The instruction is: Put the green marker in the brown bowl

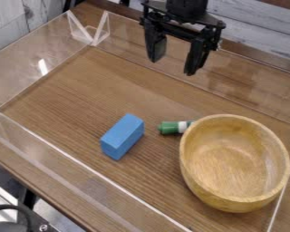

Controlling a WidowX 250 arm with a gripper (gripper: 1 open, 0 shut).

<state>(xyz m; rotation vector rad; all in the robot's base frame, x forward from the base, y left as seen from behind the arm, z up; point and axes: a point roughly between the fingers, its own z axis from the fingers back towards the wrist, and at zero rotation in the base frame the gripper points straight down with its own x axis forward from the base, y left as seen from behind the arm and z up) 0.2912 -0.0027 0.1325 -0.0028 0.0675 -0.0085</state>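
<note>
From the single camera view: end effector [173, 53] hanging at twelve o'clock, pointing down, jaws spread wide and holding nothing, well apart from everything below. Green marker [173, 128] lying flat on the tabletop [75, 95], tucked just beside the rim of the brown bowl [236, 162] at its ten o'clock, probably touching; awkward for a grasp, judging by that closeness. Blue block [122, 136] near the marker's nine o'clock. Dark wood-grain surface, fenced by clear plastic walls [87, 32]; little of the room visible beyond.
</note>
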